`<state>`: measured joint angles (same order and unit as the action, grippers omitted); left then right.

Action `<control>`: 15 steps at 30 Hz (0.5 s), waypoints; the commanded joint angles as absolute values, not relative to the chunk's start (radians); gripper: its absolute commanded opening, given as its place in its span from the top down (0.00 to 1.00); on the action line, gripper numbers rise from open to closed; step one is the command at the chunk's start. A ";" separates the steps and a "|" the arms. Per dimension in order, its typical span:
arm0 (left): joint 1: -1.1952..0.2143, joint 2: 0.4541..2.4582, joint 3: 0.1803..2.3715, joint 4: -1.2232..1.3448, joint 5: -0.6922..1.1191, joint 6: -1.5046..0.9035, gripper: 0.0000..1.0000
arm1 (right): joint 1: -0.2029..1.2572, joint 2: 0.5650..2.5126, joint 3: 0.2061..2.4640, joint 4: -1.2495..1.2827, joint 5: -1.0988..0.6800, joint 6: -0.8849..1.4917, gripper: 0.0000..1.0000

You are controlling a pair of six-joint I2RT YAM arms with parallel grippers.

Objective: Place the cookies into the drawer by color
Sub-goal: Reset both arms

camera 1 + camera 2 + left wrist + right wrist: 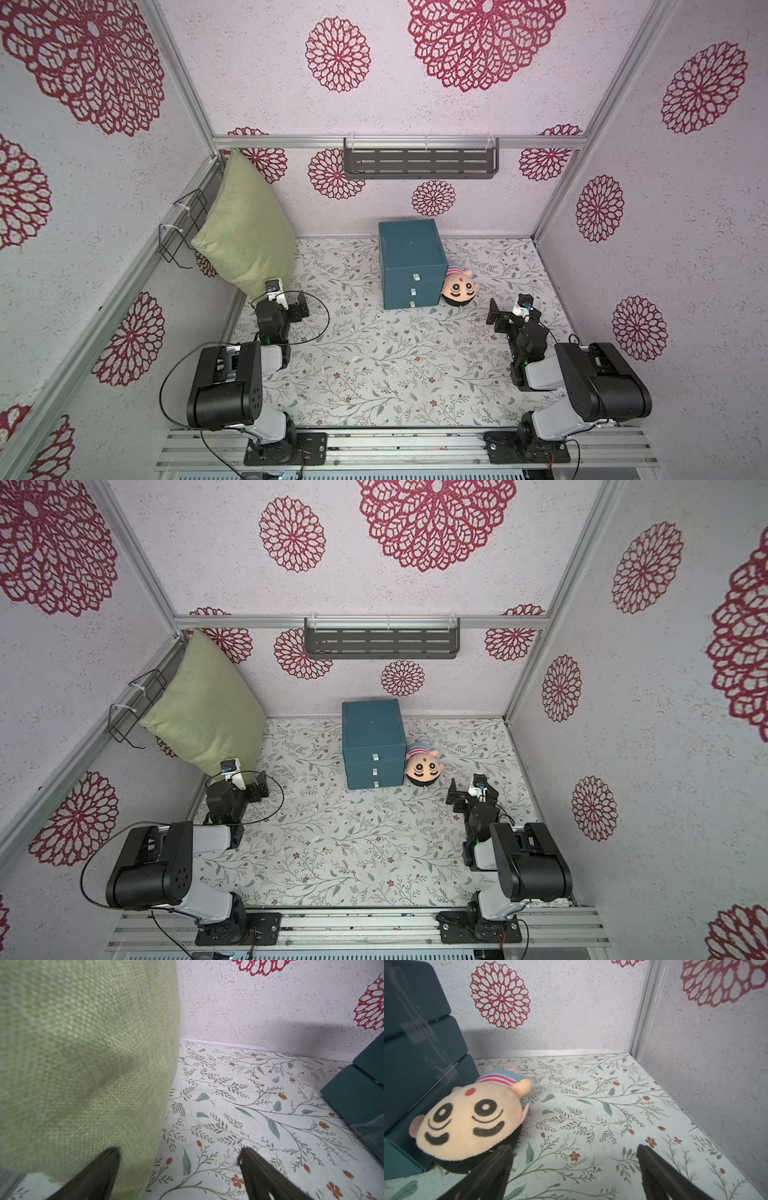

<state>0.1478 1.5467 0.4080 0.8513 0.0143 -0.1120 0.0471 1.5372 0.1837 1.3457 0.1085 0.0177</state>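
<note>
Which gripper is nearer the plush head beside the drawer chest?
The right gripper: it sits open close by the plush head, which lies beside the drawer. The left gripper is across the table, by the green pillow.

We see the floral bench [374,374] carrying the drawer [409,249] at centre, a plush [459,289] just right of it, and a pillow [245,232] at left.

A pale green cushion [245,232] leans in the back left corner, just beside a black wire rack [183,226] on the side wall. A peach plush toy head [459,287] lies face up on the leaf-patterned tabletop [374,365]. A grey slotted shelf [419,162] hangs on the back wall, among red flower medallions.
</note>
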 commanded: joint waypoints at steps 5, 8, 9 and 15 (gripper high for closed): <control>0.156 1.546 0.412 0.885 0.020 -0.104 0.03 | 0.054 1.536 0.199 1.359 0.126 0.000 0.01; 0.156 1.546 0.412 0.885 0.021 -0.104 0.03 | 0.053 1.536 0.201 1.359 0.126 0.000 0.01; 0.156 1.546 0.412 0.886 0.020 -0.104 0.03 | 0.054 1.536 0.200 1.359 0.125 0.001 0.01; 0.156 1.547 0.411 0.886 0.020 -0.104 0.03 | 0.060 1.539 0.209 1.348 0.130 -0.005 0.01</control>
<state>0.1478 1.5467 0.4080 0.8520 0.0139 -0.1120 0.0505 1.5372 0.1856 1.3331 0.1093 0.0170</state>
